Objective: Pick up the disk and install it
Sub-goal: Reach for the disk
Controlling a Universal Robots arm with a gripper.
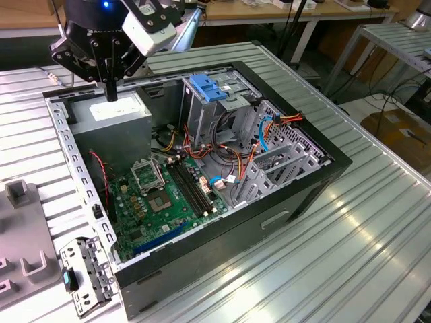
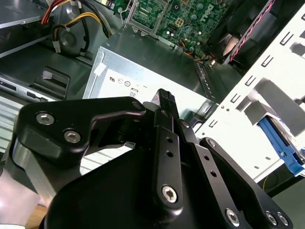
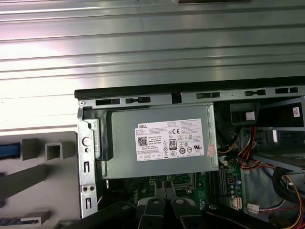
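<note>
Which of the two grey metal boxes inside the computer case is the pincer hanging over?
The white-stickered power-supply box; the pincer is above it. The blue-latched drive cage stands apart, further toward the exterior view's right.

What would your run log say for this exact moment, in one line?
end effector: shut, holding nothing | position: over power supply box | scene: computer case open, motherboard exposed

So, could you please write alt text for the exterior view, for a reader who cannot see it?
A black robot gripper, shut and empty, hangs just above the grey power-supply box in a corner of an open computer case lying on a ribbed metal table. Inside are a green motherboard, coloured cables and a drive cage with a blue latch.
</note>
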